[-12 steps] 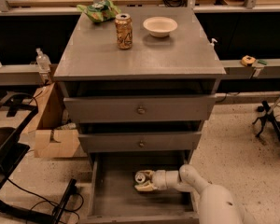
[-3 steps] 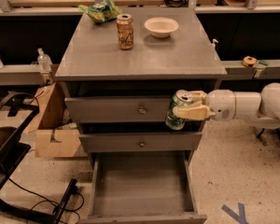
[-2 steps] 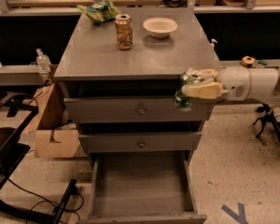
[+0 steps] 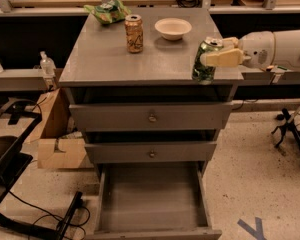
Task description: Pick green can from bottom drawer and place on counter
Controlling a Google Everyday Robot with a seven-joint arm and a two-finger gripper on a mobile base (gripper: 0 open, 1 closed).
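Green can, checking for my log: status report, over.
Gripper shut on green can, at counter's front right edge. Can not yet released. Tan can and bowl stand clear behind.

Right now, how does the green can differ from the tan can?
The green can is dark green; the tan can is tan-orange. The green can is clamped in the gripper at the front right edge of the counter; the tan can stands free farther back, left of the bowl. Both are upright drink cans with silver tops.

You had the green can [image 4: 205,64] upright, silver top up, clamped in the pincer [image 4: 213,53] at the desk's [image 4: 105,54] front-right edge; bottom drawer [image 4: 152,199] stood open below.
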